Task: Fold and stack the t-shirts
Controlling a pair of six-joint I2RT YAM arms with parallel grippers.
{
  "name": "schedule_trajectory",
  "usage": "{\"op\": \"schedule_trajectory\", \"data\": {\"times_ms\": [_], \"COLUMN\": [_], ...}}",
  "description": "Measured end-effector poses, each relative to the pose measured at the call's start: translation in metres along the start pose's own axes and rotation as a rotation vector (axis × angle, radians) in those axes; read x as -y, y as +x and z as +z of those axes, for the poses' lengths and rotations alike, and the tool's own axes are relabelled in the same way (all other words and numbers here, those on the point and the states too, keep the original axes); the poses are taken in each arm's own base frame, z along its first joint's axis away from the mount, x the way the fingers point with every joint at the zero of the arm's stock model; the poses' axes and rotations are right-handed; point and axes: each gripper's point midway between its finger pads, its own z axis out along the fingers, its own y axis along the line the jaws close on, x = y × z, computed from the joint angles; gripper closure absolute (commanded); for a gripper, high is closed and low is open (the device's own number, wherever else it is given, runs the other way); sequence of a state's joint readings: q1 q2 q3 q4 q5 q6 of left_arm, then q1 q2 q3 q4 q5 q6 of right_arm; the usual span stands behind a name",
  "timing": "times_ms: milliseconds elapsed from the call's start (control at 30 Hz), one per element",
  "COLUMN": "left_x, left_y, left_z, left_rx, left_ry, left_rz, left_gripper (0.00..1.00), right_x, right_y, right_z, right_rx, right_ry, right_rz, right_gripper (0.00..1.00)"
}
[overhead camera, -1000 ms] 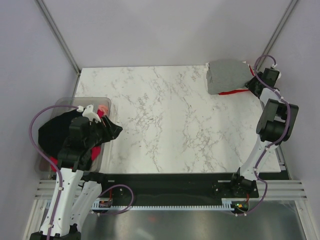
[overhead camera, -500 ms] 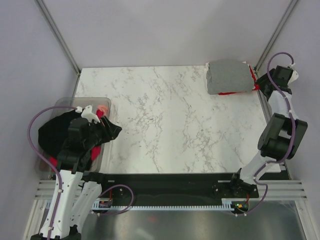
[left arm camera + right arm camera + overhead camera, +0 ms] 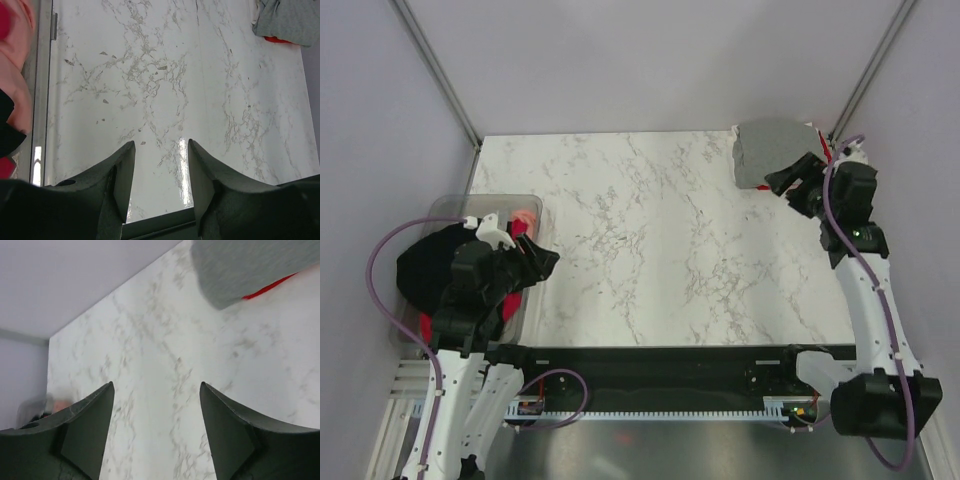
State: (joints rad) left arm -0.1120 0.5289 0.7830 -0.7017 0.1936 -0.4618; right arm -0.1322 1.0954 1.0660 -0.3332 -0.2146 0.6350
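A folded heather grey t-shirt (image 3: 770,147) lies at the table's back right corner on top of a red t-shirt, whose edge (image 3: 268,287) shows beneath it. Both also show in the left wrist view, grey (image 3: 287,20) and red (image 3: 277,39). A black t-shirt (image 3: 420,265) and a pink one (image 3: 528,217) lie heaped in the clear tub (image 3: 455,205) at the left. My left gripper (image 3: 545,262) is open and empty at the tub's right edge, above the table (image 3: 159,145). My right gripper (image 3: 790,183) is open and empty just in front of the grey shirt (image 3: 156,385).
The white marble table top (image 3: 660,240) spreads between the tub and the folded stack. Metal frame posts (image 3: 435,70) stand at both back corners. A black rail (image 3: 660,365) runs along the near edge.
My right arm has swung in from the back right corner and its gripper now points left, near the grey shirt's front edge. The left arm has shifted only slightly.
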Motion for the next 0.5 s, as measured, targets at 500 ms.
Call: {"op": "schedule_trajectory", "data": {"times_ms": [500], "left_x": [-0.004], "left_y": [-0.001], "left_z": [0.002], "left_rx": [0.001], "left_ry": [-0.018], "left_rz": [-0.003], "left_gripper": [0.47], "right_x": [-0.028], "right_y": [0.104], "right_z": [-0.102], "right_rx": [-0.115], "right_ry": [-0.226], "right_rz": [0.015], "right_gripper": [0.02]}}
